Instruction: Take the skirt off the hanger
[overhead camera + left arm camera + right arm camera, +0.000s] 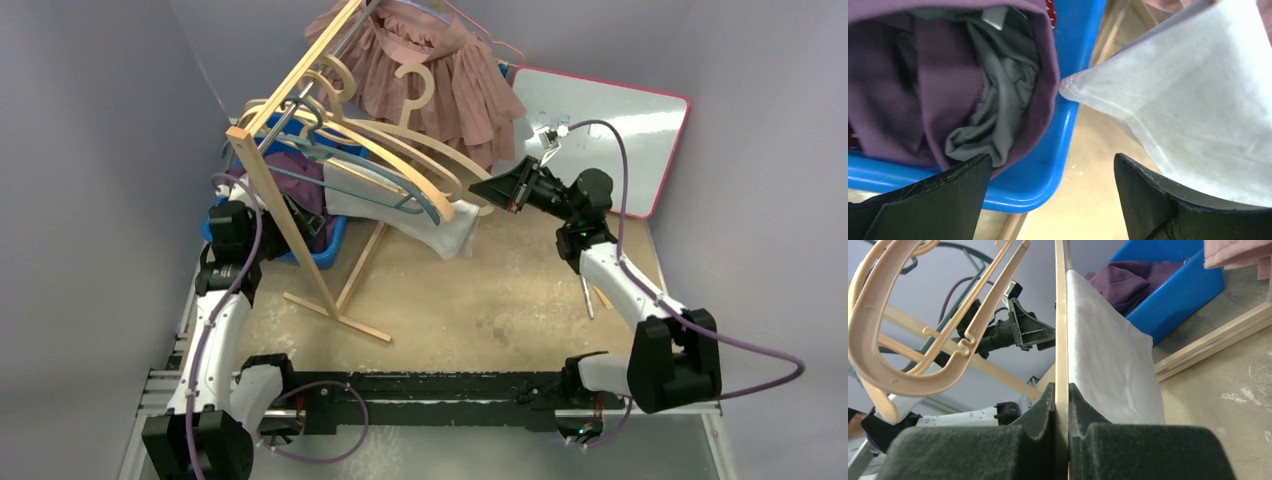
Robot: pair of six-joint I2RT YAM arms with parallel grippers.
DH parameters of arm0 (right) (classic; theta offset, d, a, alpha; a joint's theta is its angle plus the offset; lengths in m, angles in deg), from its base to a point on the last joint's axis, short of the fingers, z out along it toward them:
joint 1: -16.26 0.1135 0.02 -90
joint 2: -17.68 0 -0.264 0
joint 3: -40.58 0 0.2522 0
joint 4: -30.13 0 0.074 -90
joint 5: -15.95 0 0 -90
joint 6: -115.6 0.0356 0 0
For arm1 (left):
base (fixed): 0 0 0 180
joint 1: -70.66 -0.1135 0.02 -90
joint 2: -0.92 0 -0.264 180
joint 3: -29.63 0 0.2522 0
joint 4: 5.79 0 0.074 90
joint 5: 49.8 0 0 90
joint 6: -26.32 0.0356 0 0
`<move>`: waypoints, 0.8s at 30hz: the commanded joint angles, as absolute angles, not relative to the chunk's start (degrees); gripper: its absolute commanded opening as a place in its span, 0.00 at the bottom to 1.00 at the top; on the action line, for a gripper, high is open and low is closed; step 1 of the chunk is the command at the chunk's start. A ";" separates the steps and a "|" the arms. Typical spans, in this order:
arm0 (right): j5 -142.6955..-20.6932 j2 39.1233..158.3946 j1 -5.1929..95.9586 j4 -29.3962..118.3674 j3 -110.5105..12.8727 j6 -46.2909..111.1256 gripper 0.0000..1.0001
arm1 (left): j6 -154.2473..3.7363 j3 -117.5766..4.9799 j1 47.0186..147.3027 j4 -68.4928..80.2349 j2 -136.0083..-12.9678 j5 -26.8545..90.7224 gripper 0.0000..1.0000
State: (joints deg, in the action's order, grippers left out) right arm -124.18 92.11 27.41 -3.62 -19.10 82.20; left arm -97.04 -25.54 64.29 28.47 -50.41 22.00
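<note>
Gripping hanger (1061, 315): right claw (1061, 390) closed on its bar, pale skirt (1108, 370) draped alongside. Left claw (1052, 161) wide open over bin (1048, 187) rim, near skirt corner.

Plain grey walls (90, 120) enclose a sandy tabletop (500, 290), whiteboard (610, 125) leaning behind.

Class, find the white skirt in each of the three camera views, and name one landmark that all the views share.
Top external: the white skirt hangs at the centre.
Left wrist: it fills the right side.
Right wrist: it is at the centre, just right of the hanger.
Shared landmark: the blue bin.
</note>
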 commanded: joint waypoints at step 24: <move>-129.61 86.34 24.74 -2.03 -22.15 78.82 0.00 | -131.26 -17.35 64.52 -30.45 -62.43 2.50 0.69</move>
State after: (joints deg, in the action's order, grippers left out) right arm -128.64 88.64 24.88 3.66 -19.36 77.48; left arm -128.23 -16.23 64.31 -21.22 -61.04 4.99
